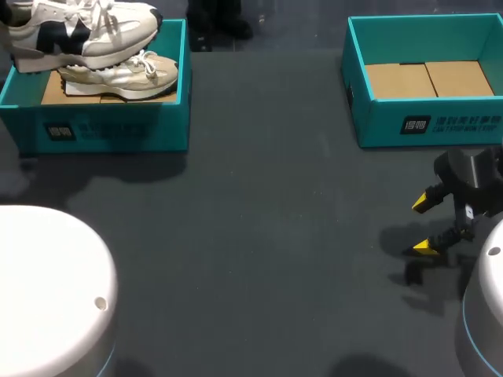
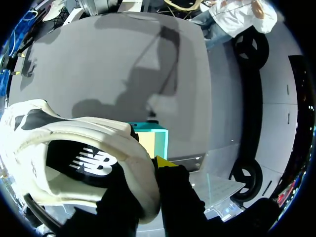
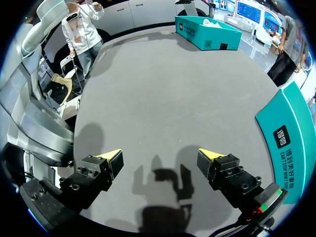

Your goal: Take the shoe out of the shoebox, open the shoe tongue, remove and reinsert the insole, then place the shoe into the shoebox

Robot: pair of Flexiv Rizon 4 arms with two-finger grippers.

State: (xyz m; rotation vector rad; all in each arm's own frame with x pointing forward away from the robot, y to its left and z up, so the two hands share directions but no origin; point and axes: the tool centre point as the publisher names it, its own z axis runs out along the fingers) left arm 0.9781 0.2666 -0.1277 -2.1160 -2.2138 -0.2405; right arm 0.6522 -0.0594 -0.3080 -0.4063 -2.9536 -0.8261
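Note:
A white and black sneaker (image 1: 78, 31) hangs tilted over the back left corner of the left teal shoebox (image 1: 110, 126). A second, beige sneaker (image 1: 126, 77) lies inside that box. In the left wrist view my left gripper (image 2: 148, 173) is shut on the white sneaker (image 2: 74, 153) at its heel collar. One yellow fingertip (image 2: 165, 162) shows outside the collar and the other is hidden by the shoe. This gripper is outside the head view. My right gripper (image 1: 424, 224) stands open and empty well above the mat (image 3: 160, 158), in front of the right shoebox.
The right teal shoebox (image 1: 424, 86) holds only a cardboard floor; its wall (image 3: 291, 133) stands beside my right gripper. White rounded arm housings sit at the front left (image 1: 47, 290) and front right (image 1: 487, 306). Dark grey mat (image 1: 259, 220) lies between the boxes.

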